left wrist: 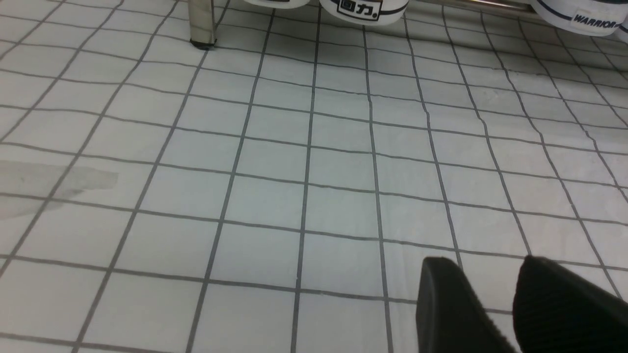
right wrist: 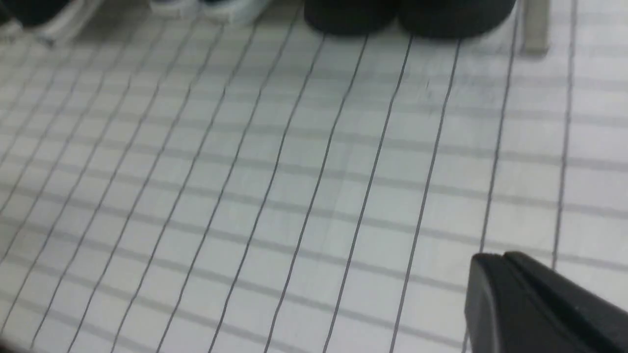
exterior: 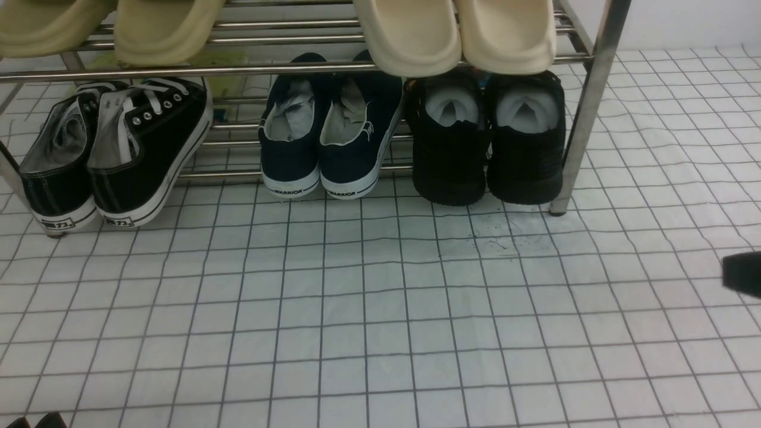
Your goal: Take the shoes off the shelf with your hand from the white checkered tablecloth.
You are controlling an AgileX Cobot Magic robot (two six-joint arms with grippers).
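Note:
The all-black knit shoes (exterior: 487, 139) stand heels out on the lower tier of the steel shelf (exterior: 585, 113), at its right end, with white paper stuffing inside. Their black heels show blurred in the right wrist view (right wrist: 407, 17). My right gripper (exterior: 742, 273) is a black shape at the front view's right edge, high over the white checkered tablecloth (exterior: 380, 309), well short of the shoes. In its wrist view the right gripper (right wrist: 493, 262) is shut and empty. My left gripper (left wrist: 483, 267) is open and empty over the cloth; in the front view only its tips (exterior: 35, 421) show.
A navy white-soled WARRIOR pair (exterior: 327, 137) sits mid shelf, a black canvas white-laced pair (exterior: 113, 154) at the left. Cream slippers (exterior: 455, 32) lie on the upper tier, overhanging the black shoes. The shelf's right front post (exterior: 579, 148) stands beside the black pair.

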